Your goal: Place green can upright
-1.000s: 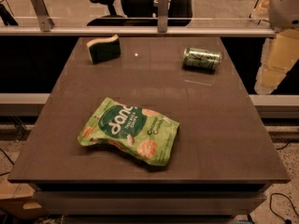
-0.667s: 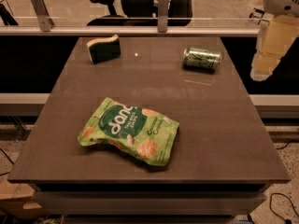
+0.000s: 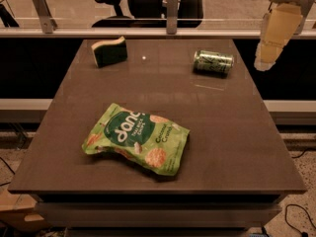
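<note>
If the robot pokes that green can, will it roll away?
Probably: the green can lies on its side, so a nudge could roll it. The glossy table may let it slide too. The gripper hangs right of it, apart.

The green can [image 3: 213, 62] is shiny metal on a smooth, glossy table [image 3: 222, 122]. The gripper [image 3: 264, 59], far right, looks pale matt plastic; the snack bag [image 3: 138, 138] looks glossy.

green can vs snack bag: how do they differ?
The green can is a small cylinder lying on its side; the snack bag is larger and flat. The can lies far right on the table, the bag near the front. Both are green. The gripper hangs right of the can, off the table.
</note>
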Robot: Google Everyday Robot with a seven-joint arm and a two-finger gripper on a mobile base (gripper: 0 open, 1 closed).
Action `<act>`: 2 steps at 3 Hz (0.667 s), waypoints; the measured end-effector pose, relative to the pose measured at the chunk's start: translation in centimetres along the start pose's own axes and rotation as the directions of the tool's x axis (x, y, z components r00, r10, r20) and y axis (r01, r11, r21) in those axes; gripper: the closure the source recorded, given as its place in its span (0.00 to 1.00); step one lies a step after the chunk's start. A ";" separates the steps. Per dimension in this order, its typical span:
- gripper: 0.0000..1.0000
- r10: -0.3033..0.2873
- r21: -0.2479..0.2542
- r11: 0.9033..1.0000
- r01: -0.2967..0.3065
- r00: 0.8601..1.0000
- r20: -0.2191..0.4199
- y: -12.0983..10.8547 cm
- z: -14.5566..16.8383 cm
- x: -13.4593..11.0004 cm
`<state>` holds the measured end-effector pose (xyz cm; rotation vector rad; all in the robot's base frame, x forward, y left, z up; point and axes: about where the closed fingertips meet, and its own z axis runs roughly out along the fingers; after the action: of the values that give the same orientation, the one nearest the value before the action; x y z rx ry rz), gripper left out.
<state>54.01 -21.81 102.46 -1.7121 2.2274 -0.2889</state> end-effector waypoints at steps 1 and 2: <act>0.00 0.036 -0.001 0.999 -0.036 0.999 -0.007 -1.6 1.4 -0.1; 0.00 0.057 0.014 0.998 -0.057 0.998 -0.010 -5.0 4.5 -1.1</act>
<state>60.46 -21.94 100.13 -1.6402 2.2720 -0.3001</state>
